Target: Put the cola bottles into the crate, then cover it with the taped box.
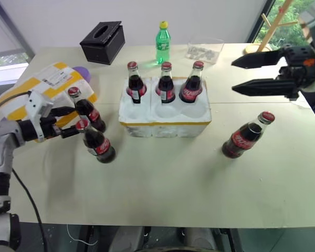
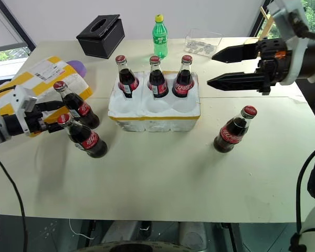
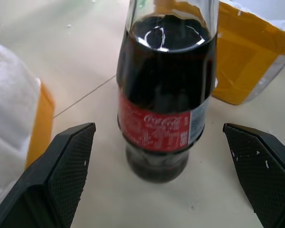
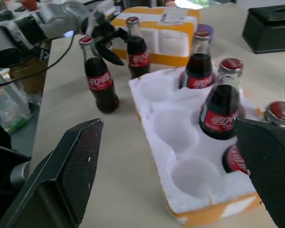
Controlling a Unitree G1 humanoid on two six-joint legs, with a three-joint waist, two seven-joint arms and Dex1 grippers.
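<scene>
Your left gripper (image 1: pixel 68 122) is spread wide around the farther left-side cola bottle (image 1: pixel 96 142). Three bottles (image 1: pixel 166 82) fill the crate's (image 1: pixel 165 122) far wells. Your right gripper (image 1: pixel 244 75) hangs agape, empty. The taped box (image 1: pixel 44 84) lies far left on the counter (image 1: pixel 173 178).

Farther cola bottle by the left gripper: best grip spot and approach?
Grip the farther cola bottle round its labelled body, coming level from the robot's left. It stands upright, and the open left gripper already faces it with fingers either side; the second bottle stands close in front.
</scene>
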